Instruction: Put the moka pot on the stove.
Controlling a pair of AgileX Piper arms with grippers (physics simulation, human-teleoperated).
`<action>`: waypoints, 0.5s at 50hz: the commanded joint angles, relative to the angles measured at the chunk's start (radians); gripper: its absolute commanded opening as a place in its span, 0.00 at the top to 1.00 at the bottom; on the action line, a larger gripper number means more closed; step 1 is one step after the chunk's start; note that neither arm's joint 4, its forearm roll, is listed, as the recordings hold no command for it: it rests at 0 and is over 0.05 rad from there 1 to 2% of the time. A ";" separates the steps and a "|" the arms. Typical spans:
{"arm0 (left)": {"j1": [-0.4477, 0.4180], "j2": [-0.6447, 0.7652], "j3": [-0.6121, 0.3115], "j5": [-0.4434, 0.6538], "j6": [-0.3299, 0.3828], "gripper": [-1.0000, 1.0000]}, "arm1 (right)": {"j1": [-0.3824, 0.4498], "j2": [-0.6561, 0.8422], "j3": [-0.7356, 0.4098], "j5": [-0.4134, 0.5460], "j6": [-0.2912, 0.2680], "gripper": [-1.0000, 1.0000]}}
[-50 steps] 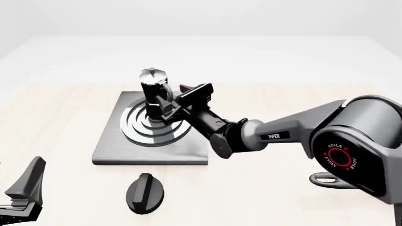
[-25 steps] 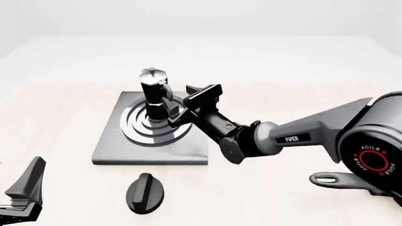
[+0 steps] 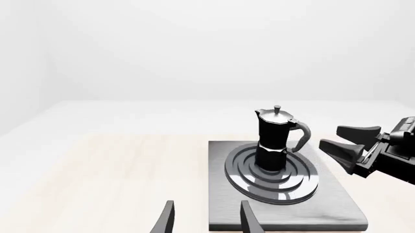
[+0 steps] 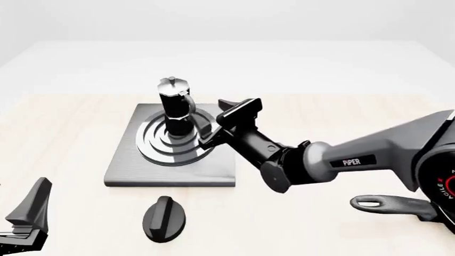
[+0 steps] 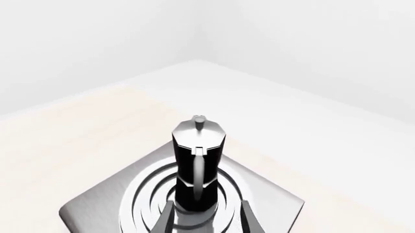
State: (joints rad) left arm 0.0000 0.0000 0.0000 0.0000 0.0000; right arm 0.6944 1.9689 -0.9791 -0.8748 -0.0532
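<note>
The black moka pot (image 4: 175, 108) with its silver lid stands upright on the shiny rings of the grey stove (image 4: 128, 165). My right gripper (image 4: 217, 124) hovers just right of the pot's handle, open, holding nothing and clear of the pot. In the right wrist view the moka pot (image 5: 198, 165) stands a short way ahead of the spread fingertips (image 5: 164, 221). In the left wrist view the moka pot (image 3: 275, 138) sits on the stove (image 3: 337, 208), with the right gripper (image 3: 343, 140) beside it. My left gripper (image 4: 29, 216) rests open at the near left corner, far from the stove.
A black oval knob (image 4: 163, 218) lies on the table just in front of the stove. A dark pan handle (image 4: 387, 203) shows at the near right under my right arm. Pale wooden tabletop (image 4: 57, 133) stretches left of the stove.
My right gripper has drawn back to the right, away from the pot's handle. The moka pot stays upright on the stove rings. The left arm has not moved.
</note>
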 commanded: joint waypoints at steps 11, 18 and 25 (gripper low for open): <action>0.000 0.000 0.000 0.000 0.000 0.00 | -0.030 -0.092 0.128 -0.038 -0.003 0.00; 0.000 0.000 0.000 0.000 0.000 0.00 | -0.049 -0.119 0.178 -0.058 0.000 0.00; 0.000 0.000 0.000 0.000 0.000 0.00 | -0.066 -0.134 0.216 -0.076 0.004 0.00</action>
State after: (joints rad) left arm 0.0000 0.0000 0.0000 0.0000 0.0000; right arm 0.6517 1.8626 -0.8190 -0.9274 -0.0531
